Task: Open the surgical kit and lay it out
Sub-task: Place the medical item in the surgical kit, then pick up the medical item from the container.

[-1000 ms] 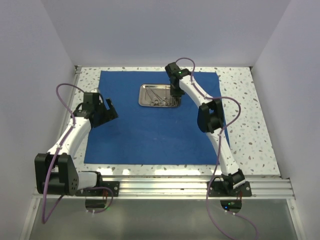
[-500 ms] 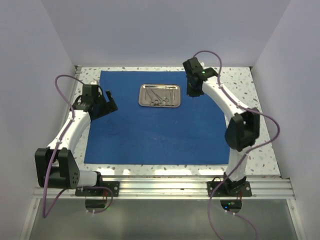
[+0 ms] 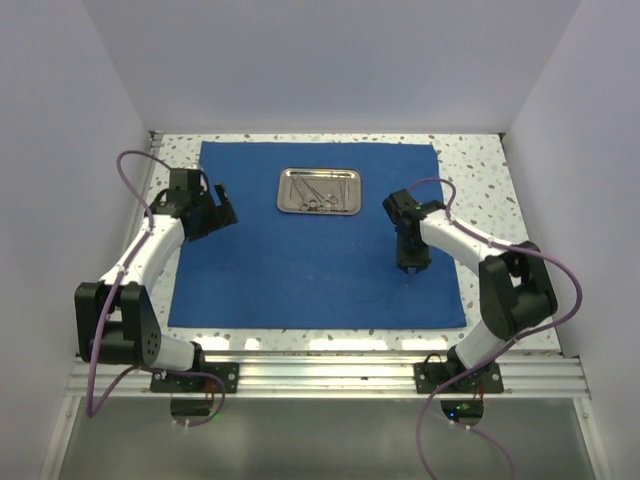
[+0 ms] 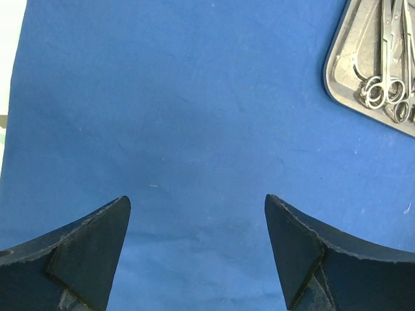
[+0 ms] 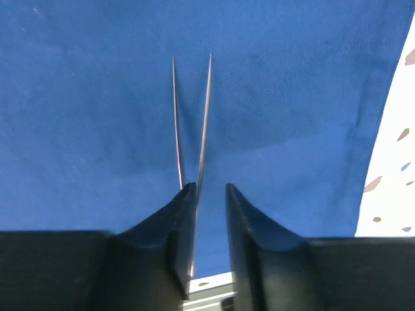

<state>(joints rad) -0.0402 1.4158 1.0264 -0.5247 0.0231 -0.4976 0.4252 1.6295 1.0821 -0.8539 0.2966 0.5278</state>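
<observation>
Poised over the lower right of the blue cloth wrap (image 3: 300,260), the right claw (image 5: 211,188) stood narrowly parted, with thin tweezers (image 5: 202,129) leaning against one finger's inner face. The left claw (image 4: 198,214) gaped wide near the wrap's left edge. The steel tray (image 3: 282,192), holding ring-handled instruments (image 4: 382,87), sat upper centre on the wrap, which covered the speckled table (image 3: 500,270).

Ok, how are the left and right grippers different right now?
The left gripper is wide open and empty; the right gripper is nearly closed, with thin tweezers between its fingers, though a firm clamp cannot be confirmed. The left gripper sits near the left edge of the blue cloth, the right gripper toward its right edge. Both hang over the cloth.
</observation>
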